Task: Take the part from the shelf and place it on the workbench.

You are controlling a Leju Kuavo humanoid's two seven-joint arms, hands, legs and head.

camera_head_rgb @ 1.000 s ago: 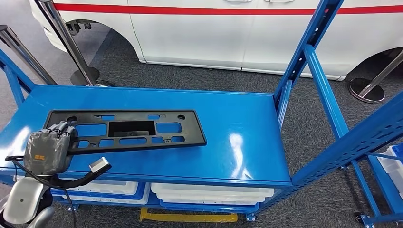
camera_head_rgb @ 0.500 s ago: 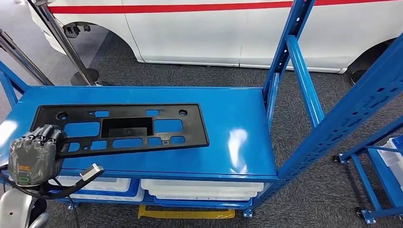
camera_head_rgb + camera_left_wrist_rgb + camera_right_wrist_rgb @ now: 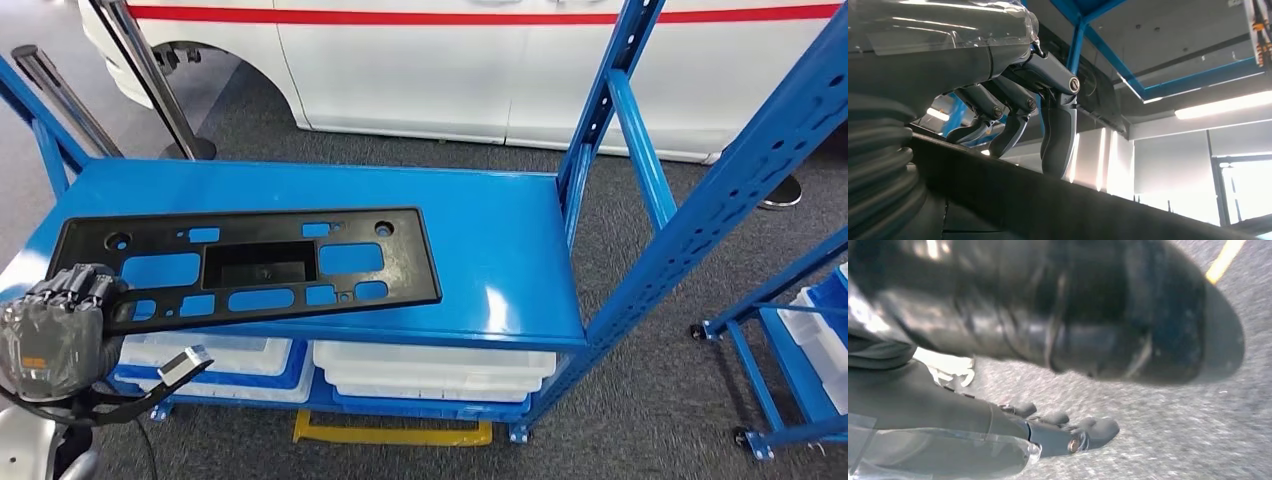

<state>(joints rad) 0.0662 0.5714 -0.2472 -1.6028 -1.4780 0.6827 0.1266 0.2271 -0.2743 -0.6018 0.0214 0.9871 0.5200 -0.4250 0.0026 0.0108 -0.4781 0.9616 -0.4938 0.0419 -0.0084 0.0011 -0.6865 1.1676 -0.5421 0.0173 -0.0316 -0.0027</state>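
Closer now: blue shelf (image 3: 500, 250), grey carpet (image 3: 650, 400), white vehicle (image 3: 450, 80) behind.

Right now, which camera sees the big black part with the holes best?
The head view: the whole black part tilts up from the blue shelf, cutouts plain, the left hand gripping its end. The left wrist view shows just a dark edge under the fingers. The right wrist view looks at grey floor.

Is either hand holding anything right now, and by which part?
The left hand grips the black part by its near-left end. The right hand holds nothing, hanging over the floor.
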